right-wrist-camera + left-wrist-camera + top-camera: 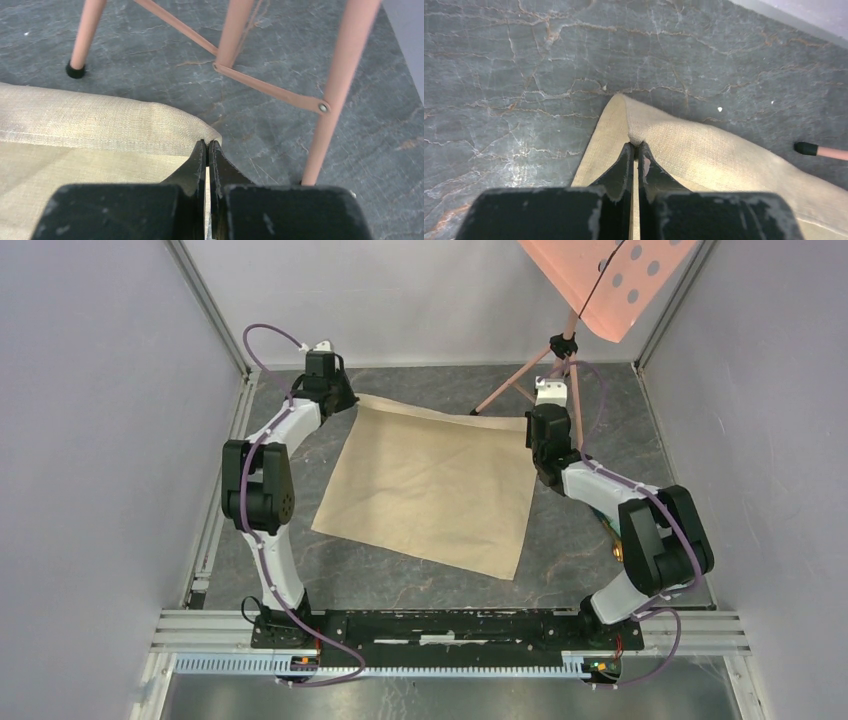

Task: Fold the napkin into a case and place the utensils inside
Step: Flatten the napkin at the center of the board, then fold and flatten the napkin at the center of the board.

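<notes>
Two far corners of the napkin [430, 485] are pinched, one in each pincer. I judge the first fold needs that far edge lifted and carried back toward me evenly, so neither side drags or skews. My left pincer [636, 146] is clamped on the far-left corner, with the cloth puckering up between its tips. My right pincer [207, 144] is clamped likewise on the far-right corner, just beside the legs of the pink tripod [342, 75]. The napkin is spread out with only its near part lying on the worktop [570, 560], a slightly turned square between my arms, not yet folded. Both arms reach forward with elbows raised and wrists tipped down, clear of the surface.
</notes>
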